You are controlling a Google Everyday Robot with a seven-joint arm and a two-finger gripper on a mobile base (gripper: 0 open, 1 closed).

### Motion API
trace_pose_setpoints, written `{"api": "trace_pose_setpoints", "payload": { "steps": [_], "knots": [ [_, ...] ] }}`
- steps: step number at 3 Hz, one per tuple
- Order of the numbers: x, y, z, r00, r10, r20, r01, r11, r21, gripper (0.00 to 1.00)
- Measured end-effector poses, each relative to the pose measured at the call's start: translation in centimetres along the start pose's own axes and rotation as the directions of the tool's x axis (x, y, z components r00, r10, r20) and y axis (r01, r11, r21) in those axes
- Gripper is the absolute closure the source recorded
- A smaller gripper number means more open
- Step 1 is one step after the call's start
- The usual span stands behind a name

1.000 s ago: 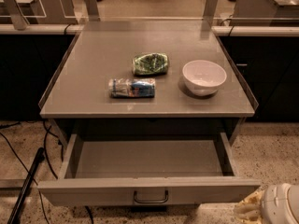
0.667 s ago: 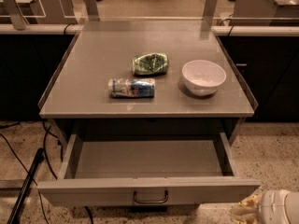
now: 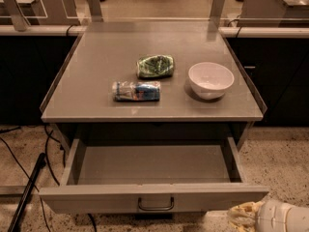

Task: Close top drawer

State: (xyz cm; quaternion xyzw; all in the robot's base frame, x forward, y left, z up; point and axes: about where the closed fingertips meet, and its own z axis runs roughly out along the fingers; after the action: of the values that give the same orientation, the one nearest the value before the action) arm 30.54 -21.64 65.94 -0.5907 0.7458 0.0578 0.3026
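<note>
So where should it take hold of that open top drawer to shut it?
The top drawer is pulled out, its long flat front facing the camera. The best spot is probably the small dark handle at the panel's centre, approached from the front, so the push runs straight. The gripper sits at the view's bottom right, by the panel's end.

The drawer (image 3: 154,198) stood open beneath the tabletop (image 3: 91,71). On the tabletop, the bowl (image 3: 210,79) sat right, the bag (image 3: 155,66) left of it, and the packet (image 3: 136,91) before the bag. The gripper (image 3: 242,216) was by the drawer's front right corner.
</note>
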Motion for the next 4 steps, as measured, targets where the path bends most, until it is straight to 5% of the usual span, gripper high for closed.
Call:
{"api": "trace_pose_setpoints", "payload": {
  "steps": [2,4],
  "knots": [
    [-1.7,-1.3,1.7,0.995,-0.088,0.053,0.083,0.9924,0.090,1.00],
    [-2.5,-2.7,4.2,0.991,-0.114,0.072,0.107,0.9897,0.095,1.00]
  ]
}}
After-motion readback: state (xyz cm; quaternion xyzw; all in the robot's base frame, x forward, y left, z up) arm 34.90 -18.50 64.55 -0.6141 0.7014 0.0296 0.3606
